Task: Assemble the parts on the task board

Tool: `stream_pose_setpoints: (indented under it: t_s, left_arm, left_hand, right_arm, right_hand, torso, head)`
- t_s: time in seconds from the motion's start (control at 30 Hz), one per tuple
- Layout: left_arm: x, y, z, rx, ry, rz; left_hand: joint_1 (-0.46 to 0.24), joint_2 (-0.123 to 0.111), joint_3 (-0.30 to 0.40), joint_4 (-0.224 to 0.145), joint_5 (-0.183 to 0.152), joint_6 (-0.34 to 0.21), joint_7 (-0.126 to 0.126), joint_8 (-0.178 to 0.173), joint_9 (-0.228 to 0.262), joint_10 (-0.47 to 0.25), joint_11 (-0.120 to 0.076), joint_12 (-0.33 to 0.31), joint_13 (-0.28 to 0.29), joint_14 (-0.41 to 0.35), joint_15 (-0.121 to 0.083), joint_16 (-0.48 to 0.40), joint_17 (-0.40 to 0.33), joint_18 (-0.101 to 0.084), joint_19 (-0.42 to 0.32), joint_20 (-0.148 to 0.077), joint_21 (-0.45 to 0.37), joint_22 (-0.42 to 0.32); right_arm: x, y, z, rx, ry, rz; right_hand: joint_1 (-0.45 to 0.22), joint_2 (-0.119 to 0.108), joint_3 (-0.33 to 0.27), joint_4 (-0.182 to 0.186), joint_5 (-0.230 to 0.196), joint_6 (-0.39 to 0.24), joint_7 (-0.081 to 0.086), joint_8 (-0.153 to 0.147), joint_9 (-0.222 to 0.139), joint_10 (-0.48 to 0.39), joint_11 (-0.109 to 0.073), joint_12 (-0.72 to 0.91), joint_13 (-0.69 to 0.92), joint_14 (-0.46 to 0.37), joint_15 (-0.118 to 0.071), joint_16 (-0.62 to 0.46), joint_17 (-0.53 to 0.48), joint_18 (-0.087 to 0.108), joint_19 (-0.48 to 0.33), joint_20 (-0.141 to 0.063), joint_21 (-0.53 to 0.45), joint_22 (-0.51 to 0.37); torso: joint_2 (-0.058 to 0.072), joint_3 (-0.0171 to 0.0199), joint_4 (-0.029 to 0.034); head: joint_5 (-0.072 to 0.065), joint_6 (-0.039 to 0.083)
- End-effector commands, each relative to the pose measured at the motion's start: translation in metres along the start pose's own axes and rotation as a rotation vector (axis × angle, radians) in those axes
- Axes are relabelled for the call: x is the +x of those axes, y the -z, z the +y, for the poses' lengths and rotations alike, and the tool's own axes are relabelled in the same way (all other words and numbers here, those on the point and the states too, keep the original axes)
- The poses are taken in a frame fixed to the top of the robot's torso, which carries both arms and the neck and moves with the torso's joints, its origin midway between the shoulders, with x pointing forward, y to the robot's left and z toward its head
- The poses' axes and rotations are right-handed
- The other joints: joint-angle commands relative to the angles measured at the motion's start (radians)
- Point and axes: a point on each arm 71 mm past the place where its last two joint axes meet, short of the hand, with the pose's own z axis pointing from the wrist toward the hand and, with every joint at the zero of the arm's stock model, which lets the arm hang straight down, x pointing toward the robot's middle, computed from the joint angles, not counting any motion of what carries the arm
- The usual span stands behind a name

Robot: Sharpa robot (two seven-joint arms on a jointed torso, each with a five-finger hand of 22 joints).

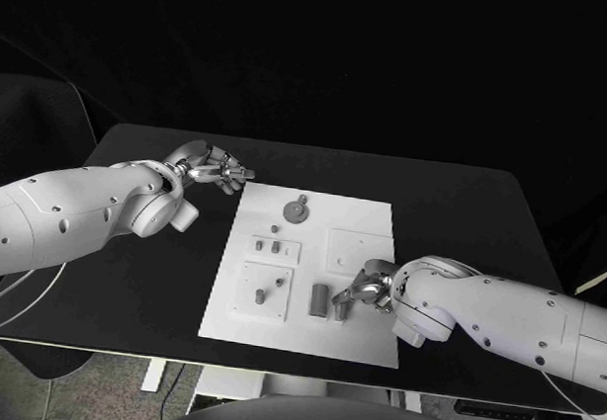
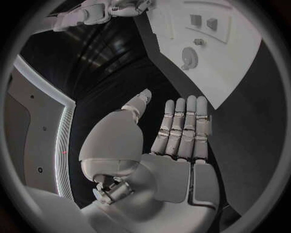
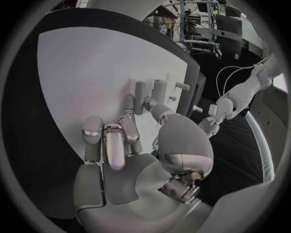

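**Two robot hands at a white board on a black table**

A white board (image 1: 313,270) lies in the middle of a black table (image 1: 462,204). Small grey parts sit on it: a round disc (image 1: 295,210) near the far end, two small pegs (image 1: 274,248) in a recessed panel below it, and two upright cylinders (image 1: 328,300) side by side near the near edge.

The right hand (image 1: 368,285) rests over the board's near right area, just beside the two cylinders. Its fingers (image 3: 128,114) reach toward them, the others curled in; whether the tips actually grip a cylinder cannot be told.

The left hand (image 1: 204,169) hovers over the bare table just off the board's far left corner. Its fingers (image 2: 182,128) are stretched out straight and together, thumb apart, holding nothing. In the left wrist view the disc lies well beyond the fingertips
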Motion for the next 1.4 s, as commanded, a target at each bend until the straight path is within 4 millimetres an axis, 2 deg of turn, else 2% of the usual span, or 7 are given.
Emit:
stream_pose_setpoints:
  t_s: [0.03,0.2,1.03,1.4]
  left_arm:
    - [0.002,-0.001,-0.002,0.007,0.0,0.015]
    - [0.002,-0.001,-0.002,0.007,0.0,0.014]
    - [0.001,-0.001,-0.001,0.005,-0.001,0.014]
    - [0.002,-0.001,-0.001,0.005,-0.001,0.015]
  left_hand:
    - [-0.009,0.001,-0.003,0.005,0.003,-0.001,0.001,-0.003,-0.001,-0.004,-0.001,-0.005,0.001,-0.009,0.0,-0.004,-0.002,0.01,-0.005,0.001,-0.003,0.0]
    - [-0.009,0.001,-0.003,0.005,0.003,-0.001,0.001,-0.003,-0.001,-0.004,-0.001,-0.005,0.001,-0.009,0.0,-0.004,-0.002,0.01,-0.005,0.001,-0.003,0.0]
    - [-0.009,0.0,-0.003,0.005,0.003,-0.001,0.001,-0.003,-0.001,-0.004,-0.001,-0.005,0.001,-0.009,0.0,-0.004,-0.002,0.01,-0.005,0.001,-0.003,0.0]
    - [-0.009,0.0,-0.004,0.005,0.003,-0.001,0.001,-0.003,-0.001,-0.004,-0.001,-0.005,0.001,-0.009,0.0,-0.004,-0.002,0.01,-0.005,0.001,-0.003,0.0]
  right_arm:
    - [0.003,0.0,0.004,-0.026,0.004,0.017]
    - [0.003,0.001,0.004,-0.03,0.001,0.016]
    - [0.001,0.003,0.001,-0.051,-0.006,0.0]
    - [-0.006,0.006,-0.008,-0.055,-0.026,-0.032]
  right_hand:
    - [-0.018,-0.004,-0.009,0.002,-0.002,-0.037,0.029,-0.006,-0.003,-0.004,-0.002,-0.005,-0.001,0.047,-0.006,-0.006,-0.002,0.02,0.003,0.001,0.105,-0.002]
    - [-0.034,-0.012,-0.014,0.007,-0.002,-0.042,0.03,-0.011,-0.005,-0.007,-0.002,-0.006,-0.002,0.046,-0.006,-0.009,-0.003,0.02,0.003,0.001,0.103,-0.003]
    - [-0.037,-0.006,-0.011,0.007,-0.001,-0.042,0.03,-0.011,-0.005,-0.007,-0.002,-0.006,-0.001,0.045,-0.006,-0.01,-0.004,0.02,0.003,0.001,0.101,-0.004]
    - [-0.128,-0.023,-0.03,0.035,-0.002,-0.042,0.03,-0.015,-0.009,-0.009,-0.002,-0.007,-0.001,0.045,-0.006,-0.016,-0.006,0.02,0.003,0.002,0.096,-0.01]
  torso:
    - [0.0,-0.0001,0.0]
    - [0.0,-0.0004,0.0002]
    - [0.0,-0.0004,0.0001]
    - [0.0,0.0004,0.0002]
  head:
    - [0.0,-0.001]
    - [0.0,-0.001]
    - [0.003,-0.001]
    - [0.002,0.001]
